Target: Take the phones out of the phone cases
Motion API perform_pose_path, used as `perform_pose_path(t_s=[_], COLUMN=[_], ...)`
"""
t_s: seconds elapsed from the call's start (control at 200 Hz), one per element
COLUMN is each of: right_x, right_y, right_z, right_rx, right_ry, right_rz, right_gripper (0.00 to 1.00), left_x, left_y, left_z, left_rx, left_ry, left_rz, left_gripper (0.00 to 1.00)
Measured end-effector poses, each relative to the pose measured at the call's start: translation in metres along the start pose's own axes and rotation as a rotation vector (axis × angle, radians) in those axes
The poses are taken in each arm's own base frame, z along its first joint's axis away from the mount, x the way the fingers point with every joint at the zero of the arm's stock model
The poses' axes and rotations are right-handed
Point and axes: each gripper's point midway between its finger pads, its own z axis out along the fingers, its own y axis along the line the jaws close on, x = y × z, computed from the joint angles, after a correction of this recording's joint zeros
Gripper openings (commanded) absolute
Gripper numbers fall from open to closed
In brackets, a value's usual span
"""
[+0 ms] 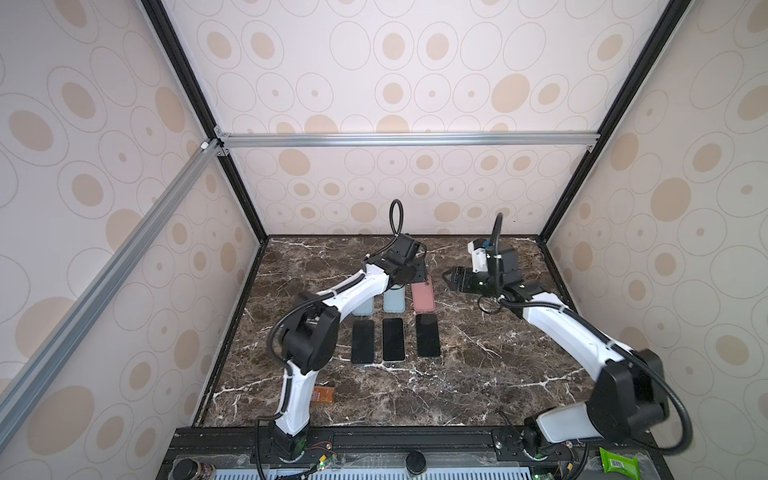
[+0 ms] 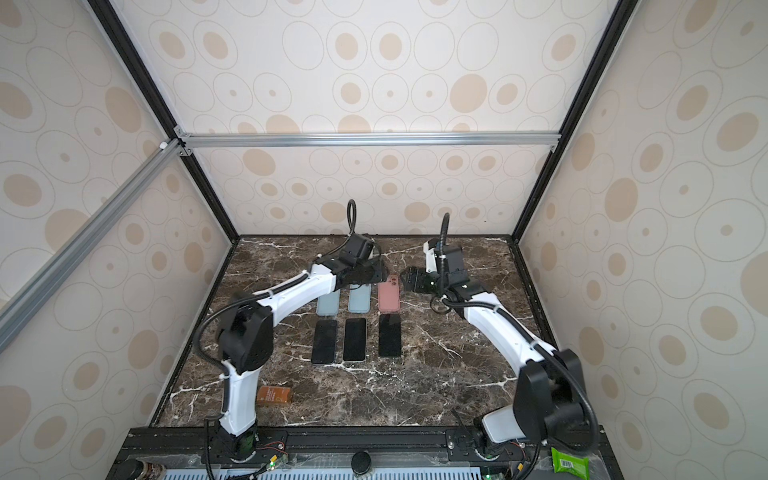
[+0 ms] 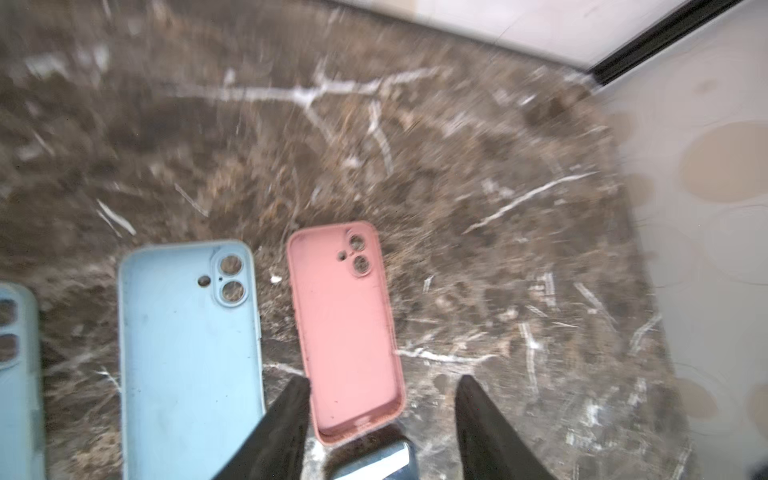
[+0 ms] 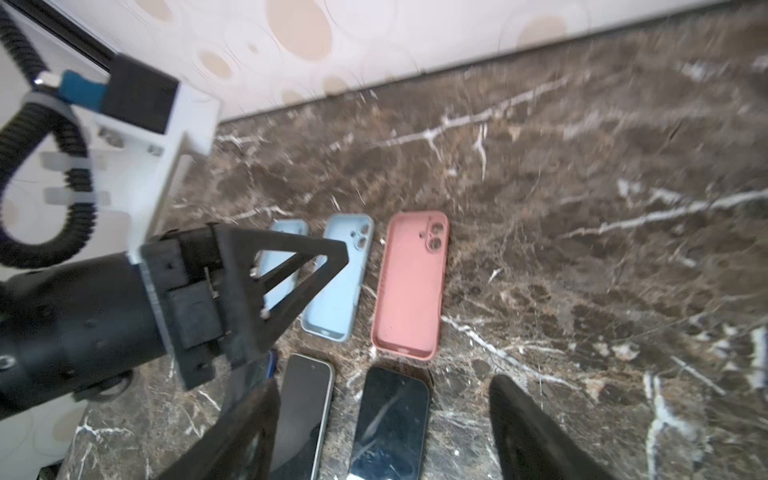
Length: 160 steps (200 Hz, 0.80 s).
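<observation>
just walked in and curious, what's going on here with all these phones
Two robot arms work over a marble table. Two light blue cases and a pink case lie empty in a row, with three phones bare in a row beside them. The left hand and right hand are both open, holding nothing, near the pink case.

Pink case (image 3: 345,328), pale blue case (image 3: 189,353), brown white-veined marble table (image 1: 478,365)
</observation>
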Motion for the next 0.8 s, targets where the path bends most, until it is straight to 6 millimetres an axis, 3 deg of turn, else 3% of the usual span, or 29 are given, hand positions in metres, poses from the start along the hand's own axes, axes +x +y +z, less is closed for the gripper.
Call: perform_pose_path(t_s=[0.07,0.14,0.165,0.265,0.4,0.425,0.56,0.675,0.8], right_x=[-0.006,-0.003,0.000,0.016,0.041,0.046,0.068,0.086,0.085], right_y=[0.006,0.005,0.003,-0.011,-0.047,-0.054,-0.094,-0.126,-0.150], right_z=[-0.026,-0.047,-0.052,-0.069,-0.080,-0.080,-0.080,-0.074,-0.068], right_rx=[-0.014,-0.007,0.000,0.054,0.198,0.226,0.390,0.517,0.611], right_ry=[-0.067,-0.116,-0.128,-0.170,-0.216,-0.222,-0.271,-0.250,-0.221], right_rz=[-0.037,-0.073,-0.083,-0.118,-0.123,-0.124,-0.161,-0.213,-0.242], right_gripper=[0.89,0.92,0.93,0.93,0.93,1.00,1.00,1.00,1.00], left_x=[-0.030,-0.047,-0.049,-0.040,0.008,0.019,0.064,0.070,0.065], left_y=[-0.019,-0.028,-0.027,-0.008,0.053,0.067,0.133,0.174,0.198], left_z=[-0.058,-0.109,-0.124,-0.164,-0.172,-0.172,-0.182,-0.196,-0.209], left_rx=[0.074,0.126,0.133,0.120,-0.018,-0.052,-0.220,-0.367,-0.492], left_ry=[-0.144,-0.278,-0.318,-0.442,-0.499,-0.510,-0.577,-0.632,-0.694], left_rz=[0.047,0.092,0.108,0.151,0.189,0.198,0.261,0.308,0.368], left_gripper=[0.81,0.94,0.99,0.99,0.99,0.99,0.99,0.99,0.99])
